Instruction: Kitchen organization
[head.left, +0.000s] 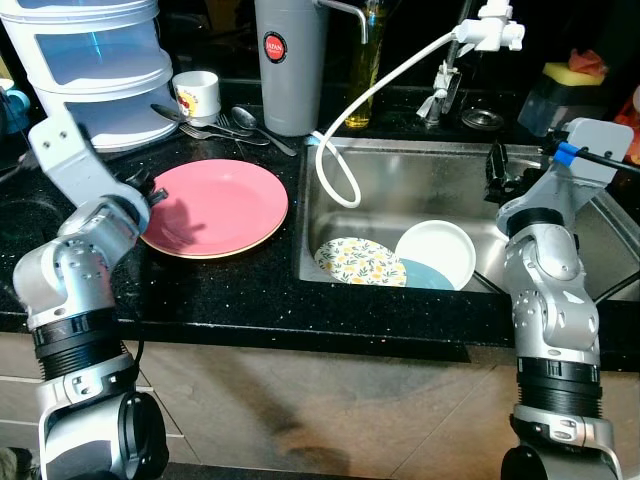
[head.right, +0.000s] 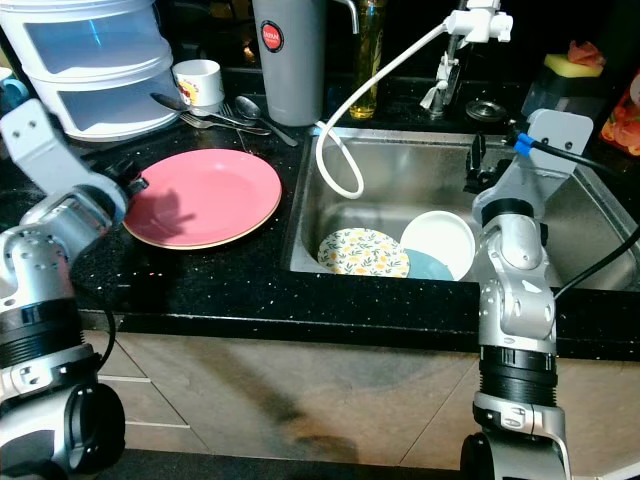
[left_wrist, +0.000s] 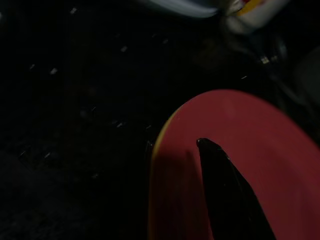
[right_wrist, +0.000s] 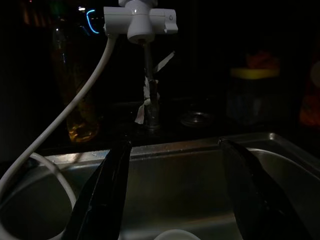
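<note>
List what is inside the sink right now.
Inside the sink: a floral plate, a white bowl partly covered by a blue dish, and a looped white hose. The right end effector hovers open above.

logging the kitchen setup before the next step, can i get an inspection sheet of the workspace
surface: black speckled counter beside a steel sink
job's things: pink plate on the counter; floral plate, white bowl and blue dish in the sink
clutter: cutlery, mug, grey canister, oil bottle, sponge
grippers: left claw at the pink plate's rim; right claw open above the sink
cables: white hose looping from the tap into the sink
surroundings: plastic drawers behind
</note>
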